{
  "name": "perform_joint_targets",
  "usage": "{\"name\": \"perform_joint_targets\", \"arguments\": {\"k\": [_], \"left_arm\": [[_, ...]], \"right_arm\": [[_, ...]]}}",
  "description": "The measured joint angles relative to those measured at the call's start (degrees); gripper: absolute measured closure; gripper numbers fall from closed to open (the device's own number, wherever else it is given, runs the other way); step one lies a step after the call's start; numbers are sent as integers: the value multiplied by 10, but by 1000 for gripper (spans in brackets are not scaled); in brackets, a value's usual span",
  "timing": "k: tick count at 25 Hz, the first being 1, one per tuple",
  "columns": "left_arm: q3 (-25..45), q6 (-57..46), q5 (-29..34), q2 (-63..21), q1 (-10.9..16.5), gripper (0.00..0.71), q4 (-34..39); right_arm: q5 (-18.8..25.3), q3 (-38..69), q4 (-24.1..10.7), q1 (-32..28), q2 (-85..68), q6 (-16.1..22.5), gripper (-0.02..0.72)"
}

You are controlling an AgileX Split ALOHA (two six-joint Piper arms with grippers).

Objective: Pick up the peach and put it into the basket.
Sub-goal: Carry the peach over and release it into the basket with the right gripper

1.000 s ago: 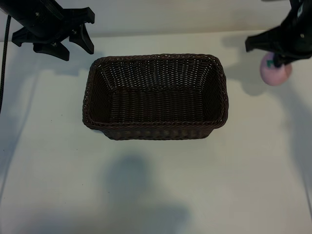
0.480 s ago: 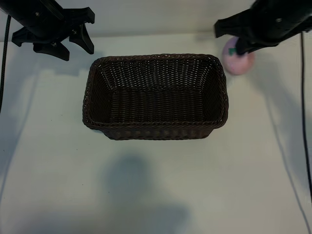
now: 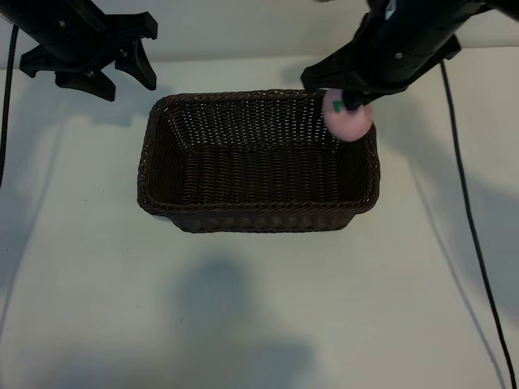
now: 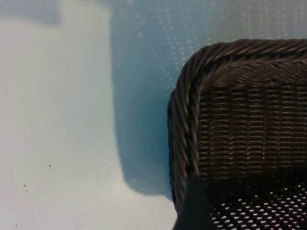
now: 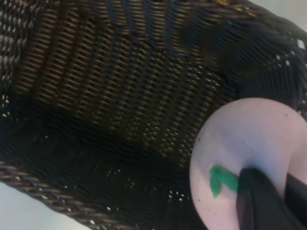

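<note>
The pale-pink peach [image 3: 350, 120] with its small green leaf mark hangs above the far right corner of the dark-brown woven basket [image 3: 259, 217]. My right gripper [image 3: 349, 102] is shut on the peach's top, by the leaf. In the right wrist view the peach [image 5: 240, 153] fills the corner beside my dark fingertips [image 5: 261, 203], with the basket's inside [image 5: 120, 86] beneath it. My left gripper [image 3: 128, 85] stays open at the back left, off the basket's far left corner, holding nothing. In the left wrist view that corner's braided rim [image 4: 184, 120] shows, with one finger [image 4: 192, 208] in front of it.
The basket sits in the middle of a white table [image 3: 259, 308]. A black cable [image 3: 469, 219] trails over the table to the basket's right. Another cable [image 3: 6, 105] hangs at the left edge.
My right arm has carried the peach leftward from the table's far right to over the basket's far right corner. The left arm and the basket have not moved.
</note>
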Motion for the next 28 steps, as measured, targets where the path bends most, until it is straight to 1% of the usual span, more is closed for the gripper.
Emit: {"name": "perform_joint_targets", "arguments": {"k": [7, 16, 23, 28], "left_arm": [[0, 0, 0, 0, 0, 173, 0], [0, 0, 0, 0, 0, 173, 0], [0, 0, 0, 0, 0, 173, 0], [0, 0, 0, 0, 0, 173, 0]], "right_arm": [[-5, -25, -22, 37, 37, -2, 662], [-25, -26, -53, 39, 104, -2, 662], [-43, -26, -53, 42, 140, -5, 662], [-47, -26, -53, 42, 158, -7, 662]]}}
